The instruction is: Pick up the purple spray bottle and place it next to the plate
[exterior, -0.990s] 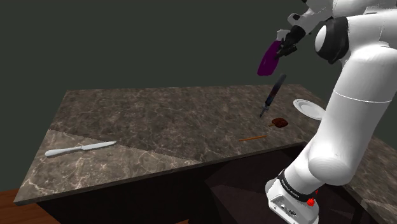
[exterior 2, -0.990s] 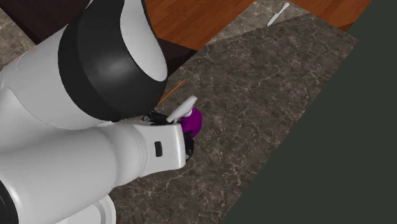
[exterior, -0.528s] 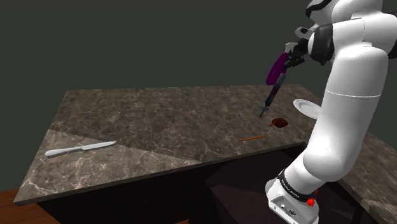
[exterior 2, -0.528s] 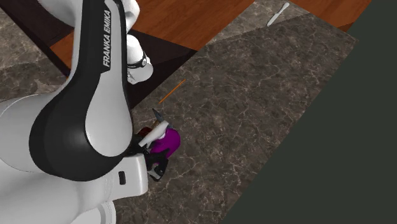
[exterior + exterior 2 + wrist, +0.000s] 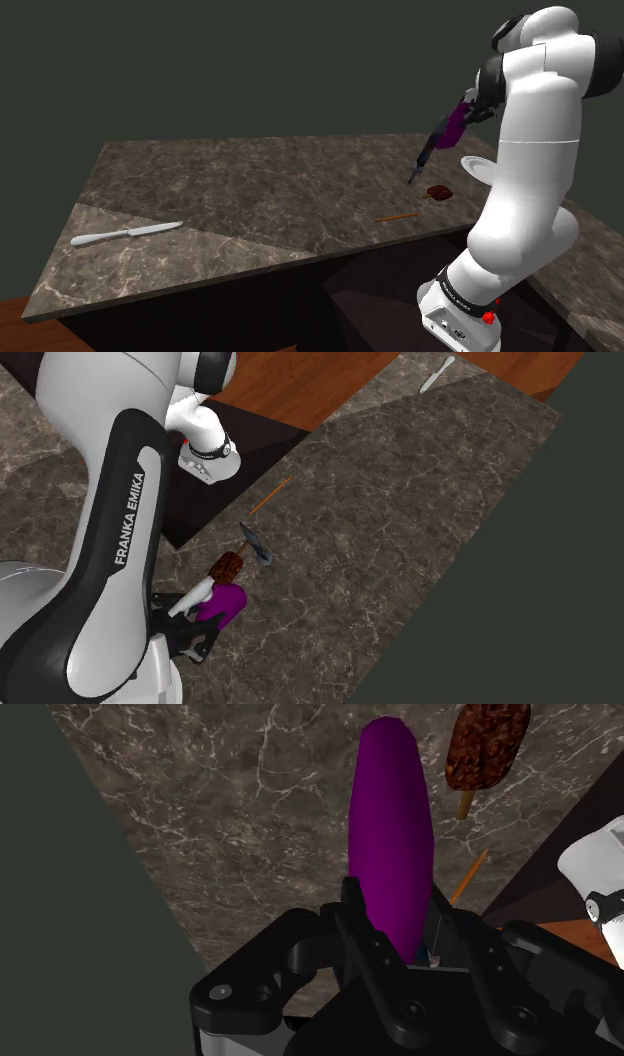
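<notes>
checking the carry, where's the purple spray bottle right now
The purple spray bottle is clasped in the pincer, off the marbled counter, at the shoulder view's right, just above the white plate and the brown ice-cream bar.

We record the following:

- Spray bottle point(image 5: 392, 844): plain glossy purple, white at its head.
- Hand point(image 5: 396, 912): black with light grey parts.
- Arm point(image 5: 535, 150): white with dark joints and white lettering.
- Table point(image 5: 250, 190): dark brown stone, mottled with pale grey-white veins.
- Plate point(image 5: 477, 169): white.
- Knife point(image 5: 125, 233): pale silver-grey.
- Ice-cream bar point(image 5: 487, 744): speckled chocolate brown on a tan stick.
- Thin stick point(image 5: 270, 495): orange.
- Floor point(image 5: 300, 382): reddish-brown with a wood grain.
- Wall point(image 5: 250, 70): we note it as flat dark grey-green.
</notes>
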`<state>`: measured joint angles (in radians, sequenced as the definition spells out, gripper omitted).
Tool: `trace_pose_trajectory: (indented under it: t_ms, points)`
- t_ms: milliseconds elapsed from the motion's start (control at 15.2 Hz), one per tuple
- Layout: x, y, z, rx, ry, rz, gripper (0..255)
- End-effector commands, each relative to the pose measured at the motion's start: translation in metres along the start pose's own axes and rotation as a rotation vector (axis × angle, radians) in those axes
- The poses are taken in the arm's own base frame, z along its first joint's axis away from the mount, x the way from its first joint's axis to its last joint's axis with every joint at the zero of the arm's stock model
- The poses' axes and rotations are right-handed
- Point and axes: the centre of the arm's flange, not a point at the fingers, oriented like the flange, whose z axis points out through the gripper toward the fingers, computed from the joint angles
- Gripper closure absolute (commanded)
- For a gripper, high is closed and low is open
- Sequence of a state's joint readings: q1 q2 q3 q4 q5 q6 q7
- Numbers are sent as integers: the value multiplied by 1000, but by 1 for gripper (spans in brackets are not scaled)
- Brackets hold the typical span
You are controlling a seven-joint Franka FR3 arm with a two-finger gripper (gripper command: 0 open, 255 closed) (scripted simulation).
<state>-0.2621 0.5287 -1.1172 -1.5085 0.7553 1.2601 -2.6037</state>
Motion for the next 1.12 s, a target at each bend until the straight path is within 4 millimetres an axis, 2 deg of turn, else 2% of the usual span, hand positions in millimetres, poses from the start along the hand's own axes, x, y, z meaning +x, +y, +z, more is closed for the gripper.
trace_pose_trajectory:
  t_ms: [0, 330, 1056]
  points:
    - [-28, -8, -1, 0, 1, -1, 255]
    - [-86, -25, -1, 0, 1, -1, 255]
    - [-116, -26, 49, 0, 1, -1, 255]
